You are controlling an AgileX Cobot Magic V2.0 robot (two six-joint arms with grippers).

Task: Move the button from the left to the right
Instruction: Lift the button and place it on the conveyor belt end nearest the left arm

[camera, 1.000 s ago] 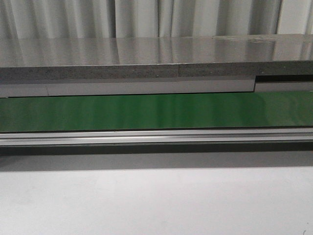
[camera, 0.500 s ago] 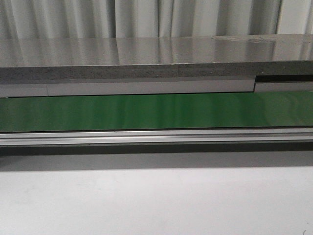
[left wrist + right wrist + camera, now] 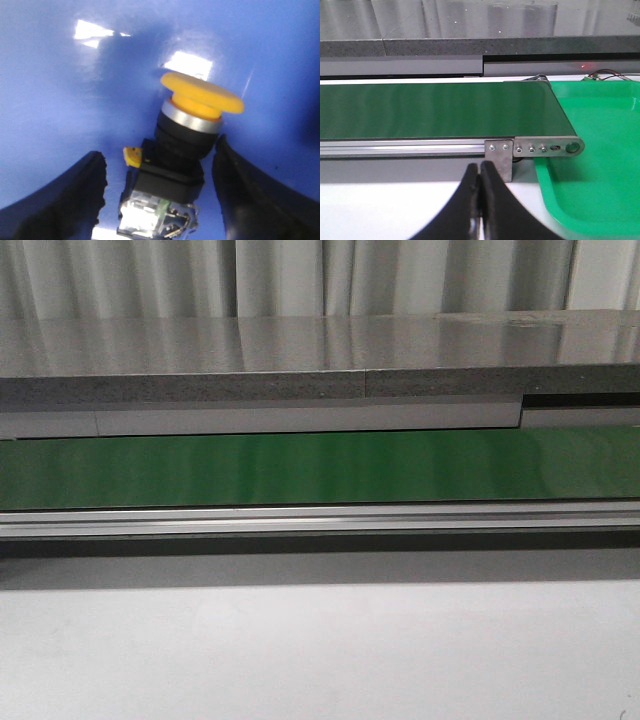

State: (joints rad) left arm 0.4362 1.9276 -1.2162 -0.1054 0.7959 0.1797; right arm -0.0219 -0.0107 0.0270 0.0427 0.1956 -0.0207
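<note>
Two fingers of left gripper stand wide around the button, not touching; right gripper fingers are pressed together w/ nothing between

Button sits between my left gripper's fingers, on the bin floor. Belt runs ahead of my right gripper; tray at its right end.

This looks like an industrial workshop or automation test cell. A green conveyor belt runs on an aluminium frame, with a green tray at its end and grey curtains behind.
</note>
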